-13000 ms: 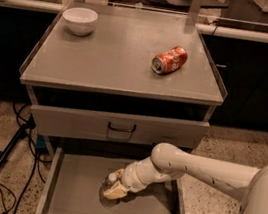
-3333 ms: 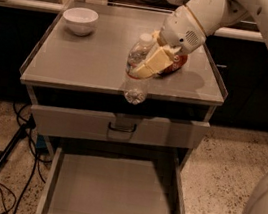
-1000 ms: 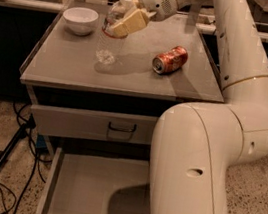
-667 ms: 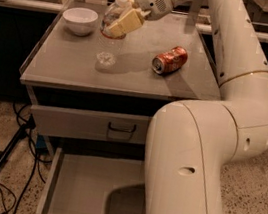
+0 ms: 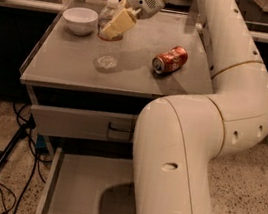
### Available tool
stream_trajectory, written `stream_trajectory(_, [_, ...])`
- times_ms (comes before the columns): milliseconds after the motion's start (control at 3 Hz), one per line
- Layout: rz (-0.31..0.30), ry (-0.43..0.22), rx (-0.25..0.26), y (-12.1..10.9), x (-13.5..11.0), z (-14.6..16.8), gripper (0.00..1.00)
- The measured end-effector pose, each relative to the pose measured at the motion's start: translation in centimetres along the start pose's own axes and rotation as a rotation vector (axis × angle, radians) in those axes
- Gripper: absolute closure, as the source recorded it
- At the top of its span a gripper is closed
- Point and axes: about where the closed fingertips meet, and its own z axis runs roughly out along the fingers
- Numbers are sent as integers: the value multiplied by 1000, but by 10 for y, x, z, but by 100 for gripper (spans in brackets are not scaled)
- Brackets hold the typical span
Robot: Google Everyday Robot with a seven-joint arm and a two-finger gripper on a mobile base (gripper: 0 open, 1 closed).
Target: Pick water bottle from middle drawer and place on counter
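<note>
Gripper [image 5: 118,24] clamps the bottle [image 5: 107,54] near its neck, base at or just above the counter [image 5: 78,72], near the bowl [image 5: 80,19]. Release it while it leans and you risk toppling it.

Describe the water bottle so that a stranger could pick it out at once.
Start at the grey counter above the open middle drawer. On its left half, between the white bowl and the red soda can, the gripper is closed around the water bottle. It is the only see-through thing there, and it has a white cap.
</note>
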Motion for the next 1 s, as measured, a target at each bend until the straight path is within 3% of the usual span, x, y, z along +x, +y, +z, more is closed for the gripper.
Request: stream_trajectory(1000, [26, 8, -43, -10, 5, 29, 100])
